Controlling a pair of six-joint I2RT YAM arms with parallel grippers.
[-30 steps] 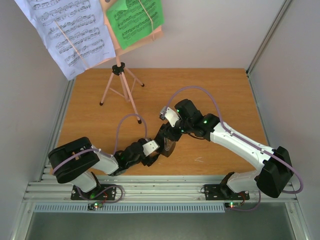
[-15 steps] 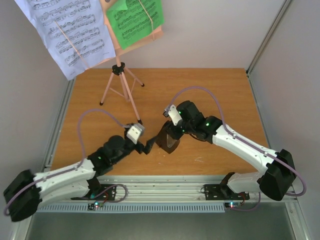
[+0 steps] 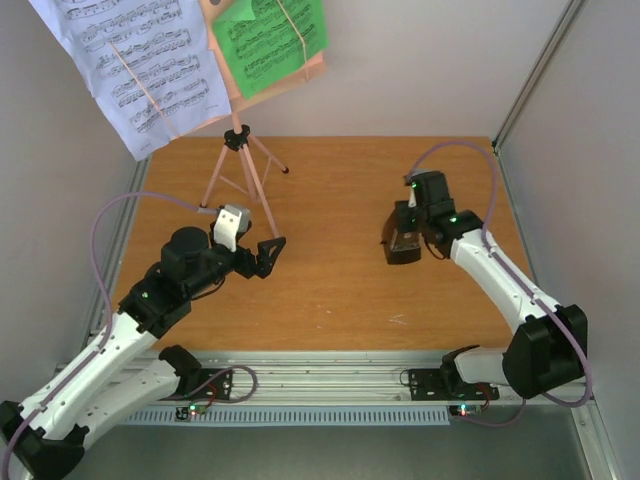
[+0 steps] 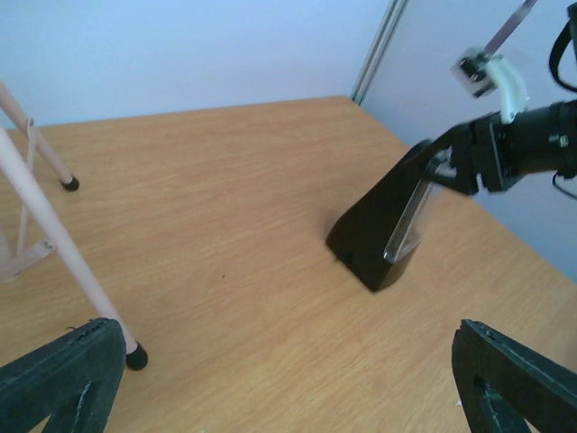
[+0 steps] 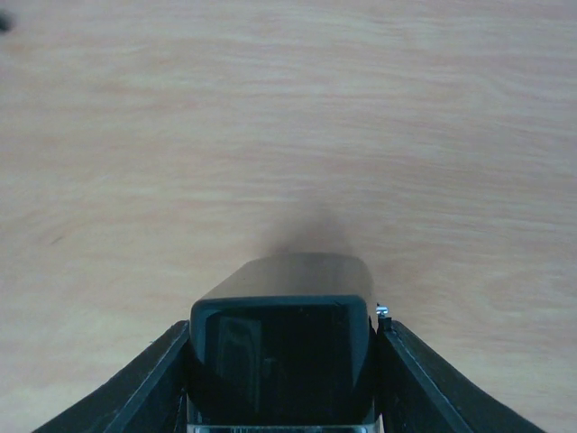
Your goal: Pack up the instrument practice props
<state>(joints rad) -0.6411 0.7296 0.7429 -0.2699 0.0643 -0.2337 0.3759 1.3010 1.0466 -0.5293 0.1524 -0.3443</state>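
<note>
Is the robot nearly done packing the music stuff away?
Not nearly. Nothing looks packed yet. In hand: the right gripper clamps the black metronome, which is tilted. Left to do: the pink music stand stands upright with the white sheet and green sheet on it. The open left gripper hovers by one leg.

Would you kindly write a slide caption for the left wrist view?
Right gripper holds the black metronome tilted over the table; pink stand leg at left.
</note>
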